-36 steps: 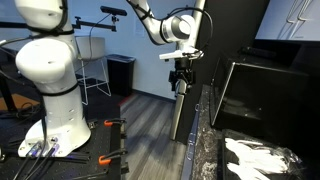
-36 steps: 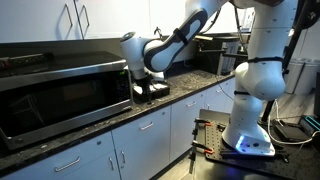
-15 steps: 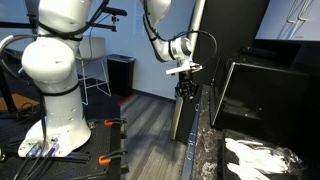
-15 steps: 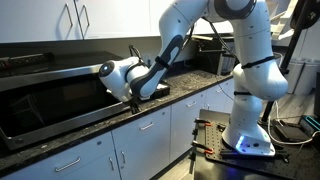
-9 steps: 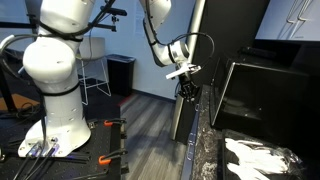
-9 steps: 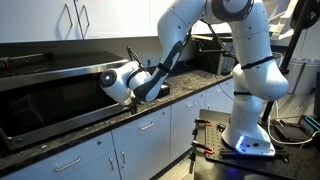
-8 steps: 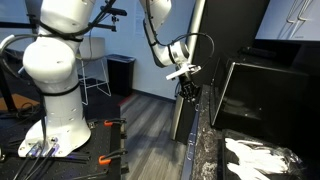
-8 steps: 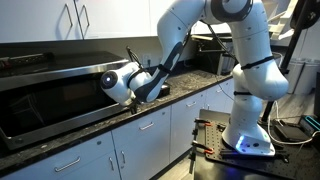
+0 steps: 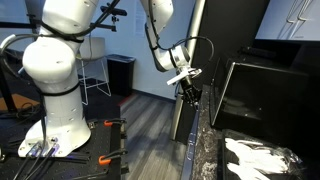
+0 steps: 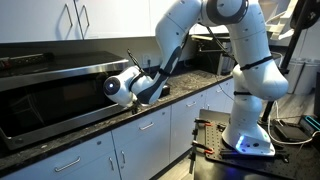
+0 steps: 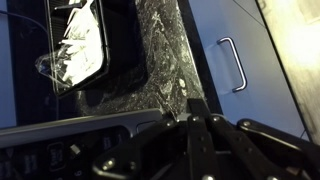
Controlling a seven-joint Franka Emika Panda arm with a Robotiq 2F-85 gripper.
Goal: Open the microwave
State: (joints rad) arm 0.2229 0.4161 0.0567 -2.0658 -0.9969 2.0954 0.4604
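Gripper (image 10: 138,98) at the microwave (image 10: 55,100) front

Showed the microwave on a dark speckled countertop (image 11: 165,60), filling the left half of the frame in an exterior view. Placed the gripper (image 9: 187,92) low at the right end of its glossy front. Could not tell contact. Could not tell fingers clenched or released: dark on dark at lower centre of the wrist view. Noted a cabinet handle (image 11: 232,65) at upper right and crumpled clear plastic (image 11: 75,45) at upper left
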